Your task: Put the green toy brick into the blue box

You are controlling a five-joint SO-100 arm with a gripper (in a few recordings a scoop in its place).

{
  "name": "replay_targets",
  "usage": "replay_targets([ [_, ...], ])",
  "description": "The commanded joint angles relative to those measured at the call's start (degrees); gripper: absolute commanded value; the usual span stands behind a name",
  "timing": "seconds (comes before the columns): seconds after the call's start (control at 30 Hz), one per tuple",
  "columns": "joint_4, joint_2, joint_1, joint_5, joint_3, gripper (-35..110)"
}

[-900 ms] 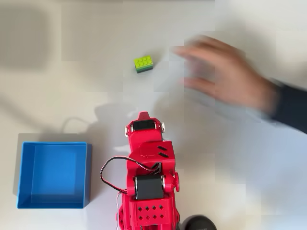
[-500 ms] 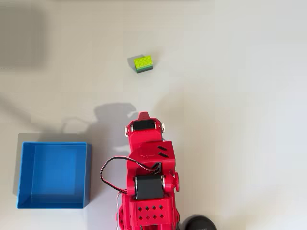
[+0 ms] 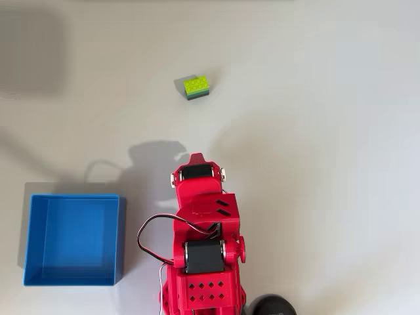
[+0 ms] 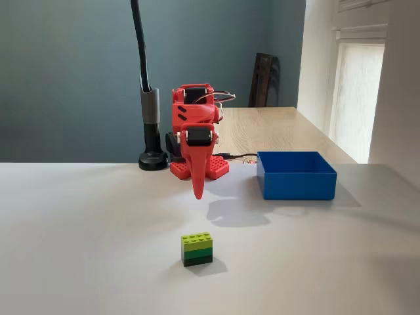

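Observation:
The green toy brick [image 3: 196, 87] sits alone on the white table, lime studs on top and darker green layers below; in the fixed view the brick [image 4: 197, 249] is nearest the camera. My red gripper [image 4: 198, 190] hangs point-down above the table, its fingers together with nothing between them, well behind the brick. From overhead the gripper [image 3: 195, 158] lies below the brick in the picture, with a clear gap. The blue box [image 3: 73, 239] stands empty at the lower left, beside the arm's base; in the fixed view the box [image 4: 298, 186] is on the right.
A black stand with a round foot [image 4: 152, 159] rises next to the arm's base, and its foot [image 3: 269, 307] shows at the overhead picture's bottom edge. A black cable [image 3: 146, 236] loops off the arm towards the box. White tabletop surrounds the brick.
A person's hand that blurred across the upper right near the brick has gone out of the picture. Brick, box and arm have stayed where they were.

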Motion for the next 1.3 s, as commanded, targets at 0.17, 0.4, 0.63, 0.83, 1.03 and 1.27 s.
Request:
replay_targets([
  [0.17, 0.3, 0.9, 0.4, -0.4, 0.7, 0],
  [0.4, 0.3, 0.9, -2.5, -4.1, 0.7, 0],
  [0.63, 0.3, 0.9, -3.6, -5.4, 0.7, 0],
  [0.83, 0.3, 0.9, -3.8, -5.6, 0.7, 0],
  [1.03, -2.5, -0.1, -4.6, -7.1, -0.4, 0],
  [1.27, -4.1, -2.8, -4.6, -7.2, -9.6, 0],
])
